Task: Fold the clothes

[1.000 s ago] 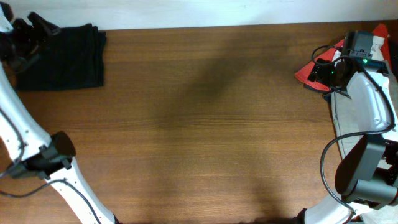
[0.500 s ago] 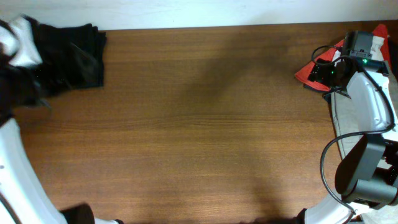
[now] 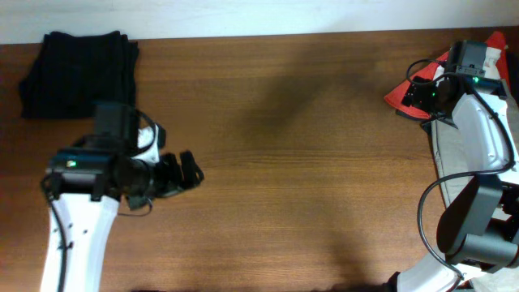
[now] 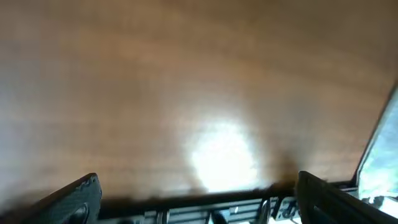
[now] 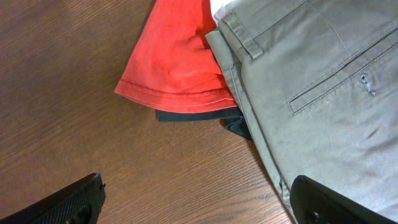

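Note:
A folded black garment (image 3: 77, 73) lies at the table's far left corner. My left gripper (image 3: 182, 174) is open and empty over bare wood, to the right of and nearer than that garment; the left wrist view (image 4: 199, 202) shows blurred tabletop and, between its fingertips, the table's edge with dark metal framework beyond it. At the right edge lies a pile: a red garment (image 3: 395, 96), khaki trousers (image 3: 448, 154) and a dark piece under them. My right gripper (image 3: 415, 92) hovers open over the pile's left edge. In the right wrist view, the red garment (image 5: 177, 53), the trousers (image 5: 323, 81) and the dark piece (image 5: 186, 116) lie ahead of the open fingers (image 5: 199, 202).
The brown wooden table (image 3: 308, 162) spans the whole view. A white wall strip runs along its far edge. The right arm's cables loop over the pile at the right.
My left arm has swung away from the folded black garment at the far left, down and right over the table. The garment stays folded in place. The right arm has not moved.

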